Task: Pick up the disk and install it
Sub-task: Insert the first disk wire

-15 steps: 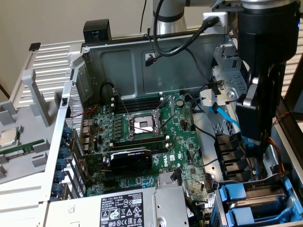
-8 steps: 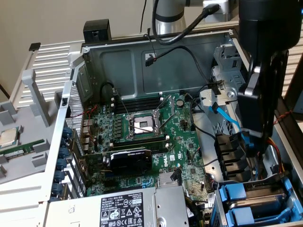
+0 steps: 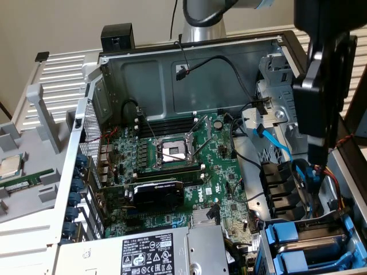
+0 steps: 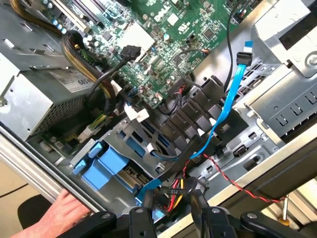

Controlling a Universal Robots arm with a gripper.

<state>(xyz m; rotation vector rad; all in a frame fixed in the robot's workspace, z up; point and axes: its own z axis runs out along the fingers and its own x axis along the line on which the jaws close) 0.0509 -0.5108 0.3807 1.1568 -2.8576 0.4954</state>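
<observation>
Above the grey metal cage (image 4: 130,130) holding the silver-grey disk (image 4: 106,166) in its blue plastic carrier, the spread, empty black claw (image 4: 168,214) could snag the thin blue cable (image 4: 232,94) or strike a person's nearby hand (image 4: 62,208).

Exterior view: motherboard (image 3: 172,166) centre, CPU socket (image 3: 174,150) mid-board, power supply (image 3: 155,252) at 6 o'clock, blue SATA cable (image 3: 274,142) at 3, CPU chip (image 3: 10,166) at 9.

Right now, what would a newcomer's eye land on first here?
The green motherboard with its open CPU socket fills the middle of the open case. Bright blue drive carriers sit at the exterior view's lower right, with the claw hanging over that side. In the wrist view, a hand is by the case edge.
</observation>
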